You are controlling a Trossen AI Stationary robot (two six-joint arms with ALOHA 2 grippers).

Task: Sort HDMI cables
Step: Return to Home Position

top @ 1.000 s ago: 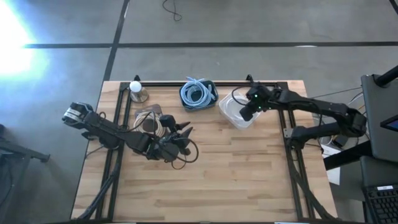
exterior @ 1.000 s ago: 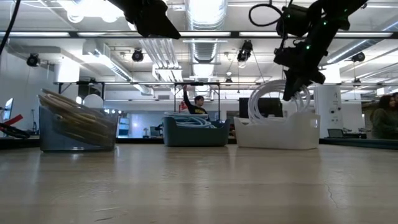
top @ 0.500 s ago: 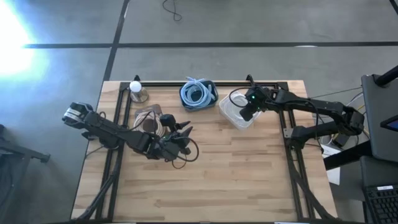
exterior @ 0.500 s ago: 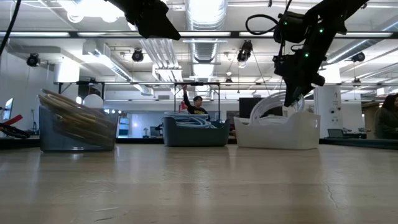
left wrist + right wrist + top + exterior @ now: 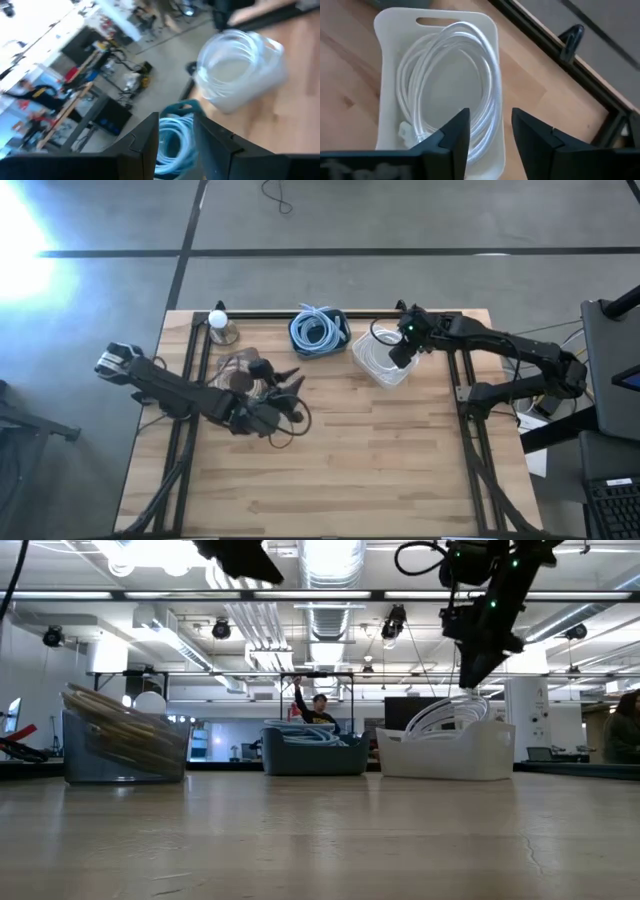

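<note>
My right gripper (image 5: 394, 360) (image 5: 490, 135) hangs open and empty above the white bin (image 5: 372, 370), where a white cable coil (image 5: 447, 85) lies, its upper loops rising above the rim (image 5: 445, 715). My left gripper (image 5: 290, 383) (image 5: 176, 145) is open and empty, above the table beside the clear bin of beige-tan coils (image 5: 238, 370) (image 5: 125, 740). Light blue coils (image 5: 316, 330) lie in the dark blue bin (image 5: 315, 755) at the far middle.
A white ball on a small stand (image 5: 218, 320) sits at the far left. Black frame rails (image 5: 195, 350) (image 5: 460, 380) run along both sides of the wooden tabletop (image 5: 350, 470), whose near half is bare wood. People and desks show in the room beyond.
My right gripper dipped toward the white bin with the white coil, then rose again. The coil has sunk into the bin and stays there, clear of the fingers. My left gripper has gone up a little and toward the table's left edge.
</note>
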